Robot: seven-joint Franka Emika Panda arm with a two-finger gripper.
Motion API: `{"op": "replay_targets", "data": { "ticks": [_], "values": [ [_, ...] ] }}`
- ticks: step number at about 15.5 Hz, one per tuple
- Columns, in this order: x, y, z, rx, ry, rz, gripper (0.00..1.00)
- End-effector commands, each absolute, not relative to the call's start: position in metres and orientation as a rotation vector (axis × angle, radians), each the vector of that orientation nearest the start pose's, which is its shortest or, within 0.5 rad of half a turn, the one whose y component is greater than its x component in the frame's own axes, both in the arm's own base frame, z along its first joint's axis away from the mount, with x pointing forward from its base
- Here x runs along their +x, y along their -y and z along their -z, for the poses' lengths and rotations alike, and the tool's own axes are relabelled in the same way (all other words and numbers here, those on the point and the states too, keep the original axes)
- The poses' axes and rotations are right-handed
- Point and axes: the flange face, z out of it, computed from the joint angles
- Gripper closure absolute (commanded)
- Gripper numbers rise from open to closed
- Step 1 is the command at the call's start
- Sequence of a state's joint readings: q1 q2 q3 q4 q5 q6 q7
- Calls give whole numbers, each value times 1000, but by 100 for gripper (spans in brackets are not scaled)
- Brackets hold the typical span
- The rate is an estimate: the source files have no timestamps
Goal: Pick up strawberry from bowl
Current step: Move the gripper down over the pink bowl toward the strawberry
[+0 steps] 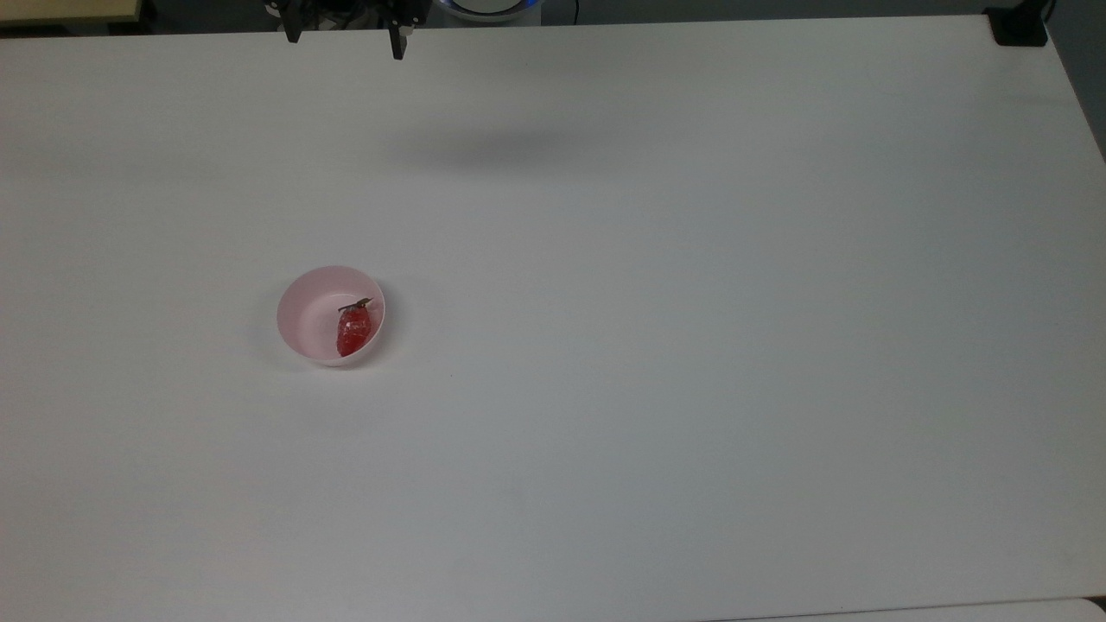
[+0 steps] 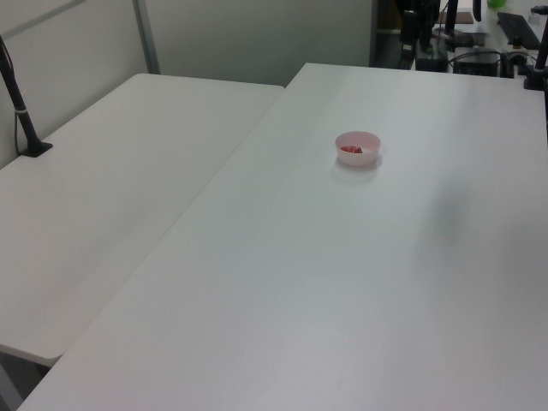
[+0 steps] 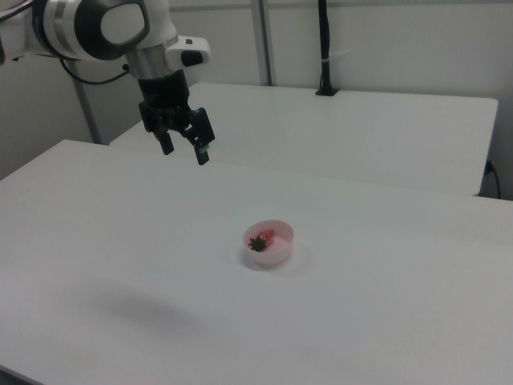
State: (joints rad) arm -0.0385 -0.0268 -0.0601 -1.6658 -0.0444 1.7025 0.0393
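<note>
The strawberry (image 1: 354, 331) is seen lying inside the bowl (image 1: 307, 315) on the desk (image 1: 691, 345), partly hidden by the rim in the left view. The gripper (image 3: 183, 149), cut off in the top view, is held high with fingers apart, empty.

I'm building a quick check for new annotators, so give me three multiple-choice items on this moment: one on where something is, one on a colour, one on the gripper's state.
1. Where is the strawberry?
A. On the bare table
B. Inside the bowl
C. Between the gripper's fingers

2. What colour is the bowl?
A. Pale pink
B. Dark blue
C. Green

3. How is the gripper?
A. Shut on the strawberry
B. Open and empty, up above the table
C. Resting inside the bowl

Answers: 1 B, the red fruit lies against the bowl's inner wall; 2 A, its sides are plainly pink; 3 B, the right view shows spread fingers holding nothing, well away from the bowl.
</note>
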Motion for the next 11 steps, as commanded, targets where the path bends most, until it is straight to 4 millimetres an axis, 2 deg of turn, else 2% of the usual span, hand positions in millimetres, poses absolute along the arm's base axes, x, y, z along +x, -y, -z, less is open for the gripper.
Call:
{"op": "replay_targets", "data": {
  "ticks": [1, 8, 11],
  "values": [
    [549, 61, -606, -3151, -169, 115, 0],
    [549, 61, -607, -3150, -176, 117, 0],
    [549, 67, -607, -3151, -181, 117, 0]
  ]
}}
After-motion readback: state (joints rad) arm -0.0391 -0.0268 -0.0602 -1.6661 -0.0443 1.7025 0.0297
